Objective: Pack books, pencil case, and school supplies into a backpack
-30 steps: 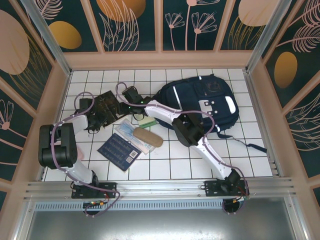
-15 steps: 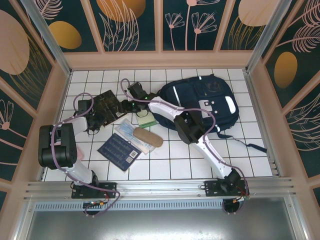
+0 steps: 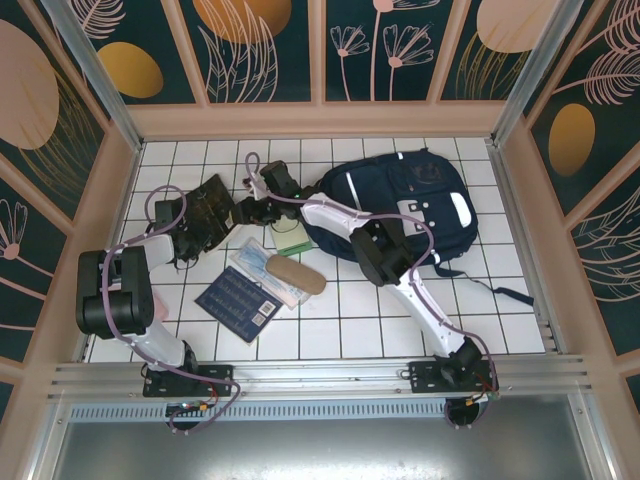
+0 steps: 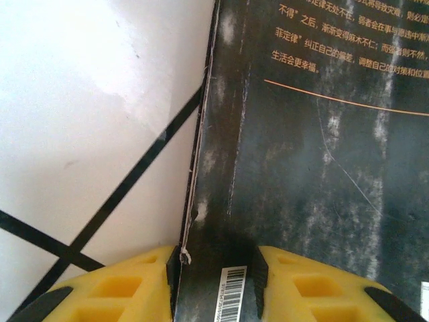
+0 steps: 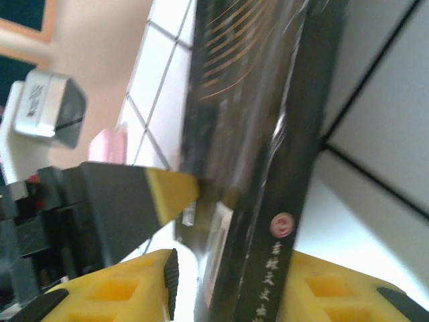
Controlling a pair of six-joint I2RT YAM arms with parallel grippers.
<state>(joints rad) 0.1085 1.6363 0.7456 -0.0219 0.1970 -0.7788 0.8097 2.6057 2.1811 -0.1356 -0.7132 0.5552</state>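
Counting across the tiled table: one backpack is lying at the far right, one black book is sitting at the far left, and between them one pale green box, one clear packet, one brown pouch and one navy book are resting in a loose pile. Two arms are working, both at the black book.

The left gripper is pinching the black book near its barcode, one yellow finger on the printed face and the other behind the edge. The right gripper is straddling the spine of the same book: one finger is lying against it, while a thin strip of light is showing beside the other (so whether it is actually clamping cannot be told).

The right arm is covering the backpack's near left corner. Something pale is peeking from under the packet, too little of it to name. The right wrist view is blurring the book's cover, and the book is running off the frame in both wrist views.

Compared with a second ago, the black book is standing steeper and looking narrower from above, and its far corner is sitting nearer the back wall. The right wrist has moved the same way. The pile and the backpack are lying where they were.
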